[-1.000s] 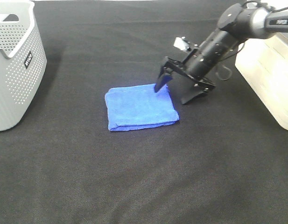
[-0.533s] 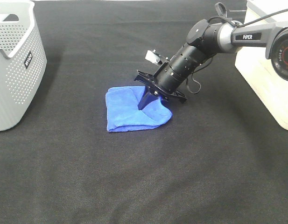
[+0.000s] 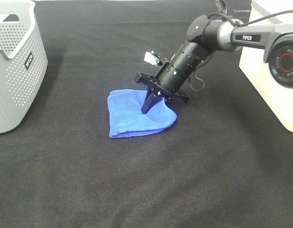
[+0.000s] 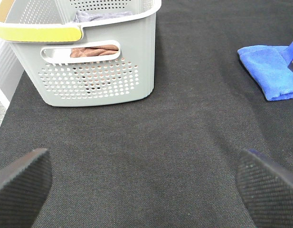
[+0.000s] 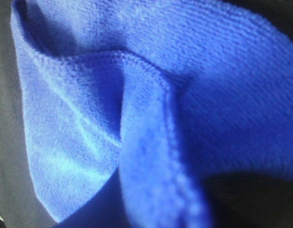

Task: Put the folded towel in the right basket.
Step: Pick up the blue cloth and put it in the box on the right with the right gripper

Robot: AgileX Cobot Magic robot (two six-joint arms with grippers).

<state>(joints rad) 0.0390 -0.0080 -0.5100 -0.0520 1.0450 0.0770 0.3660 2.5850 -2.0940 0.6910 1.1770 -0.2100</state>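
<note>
The blue folded towel [image 3: 129, 116] lies on the black table, its right side bunched and pulled up. My right gripper [image 3: 153, 102] reaches down from the right and is shut on that bunched edge. The right wrist view is filled by the towel's blue folds [image 5: 80, 118]; the fingers do not show there. The right basket [image 3: 279, 71], cream-white, stands at the right edge, apart from the towel. My left gripper [image 4: 146, 190] is open and empty, its fingertips [image 4: 20, 183] wide apart high over the table. The towel [image 4: 269, 71] also shows in the left wrist view.
A grey perforated basket [image 3: 18, 71] stands at the far left; the left wrist view shows its wall [image 4: 89, 76] with cloth inside. The black tablecloth [image 3: 146, 180] spreads across the front.
My right gripper moved left onto the towel and closed on its right edge. The towel went from flat to bunched, and that edge has lifted slightly.
</note>
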